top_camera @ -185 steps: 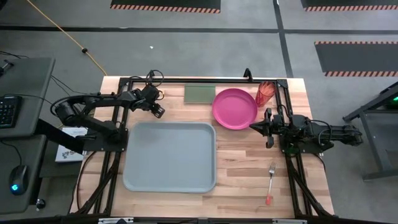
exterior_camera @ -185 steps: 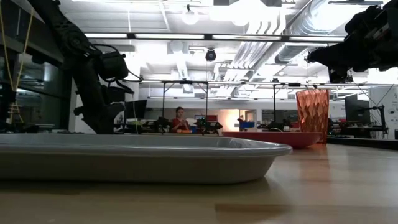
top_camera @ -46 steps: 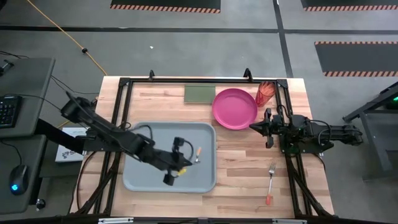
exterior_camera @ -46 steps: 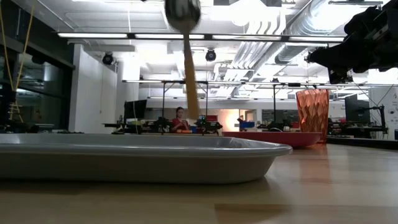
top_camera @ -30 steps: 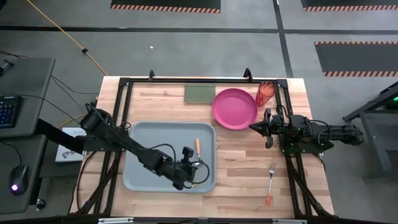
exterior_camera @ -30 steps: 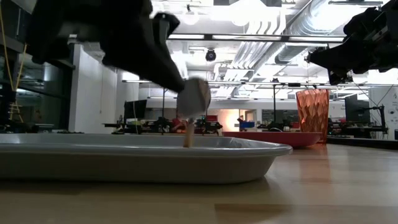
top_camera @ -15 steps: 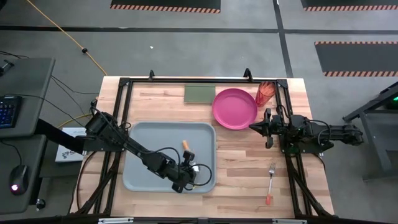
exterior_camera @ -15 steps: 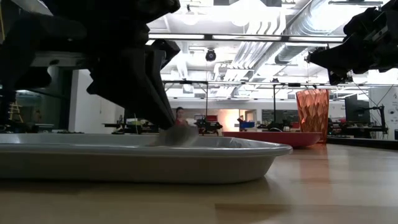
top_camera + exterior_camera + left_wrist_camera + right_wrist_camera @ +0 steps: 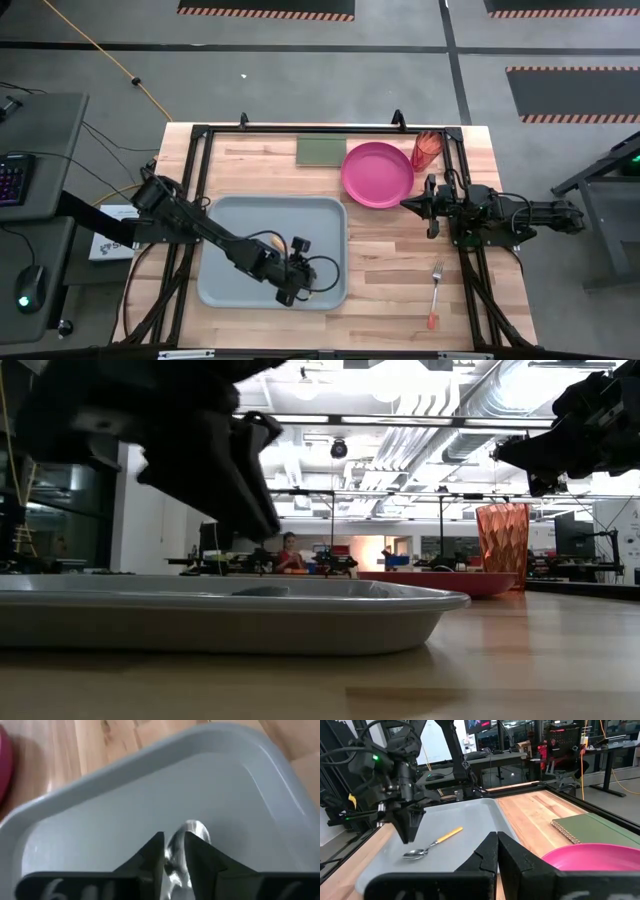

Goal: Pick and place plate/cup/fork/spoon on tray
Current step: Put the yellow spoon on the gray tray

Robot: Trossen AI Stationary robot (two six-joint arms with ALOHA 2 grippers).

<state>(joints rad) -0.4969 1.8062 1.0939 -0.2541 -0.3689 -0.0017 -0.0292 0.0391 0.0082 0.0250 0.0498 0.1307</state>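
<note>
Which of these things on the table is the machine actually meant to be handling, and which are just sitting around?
Part of the job:
tray
spoon, lying in the tray
plate
cup
fork, on the wood beside the tray

Just lying about:
green pad, next to the plate
keyboard and mouse, off the table

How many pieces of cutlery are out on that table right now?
2. The spoon lies inside the grey tray, just under the left arm's jaws. The fork lies on the bare wood to the tray's right, near the table's front edge. Nothing suggests more are hidden.
</note>
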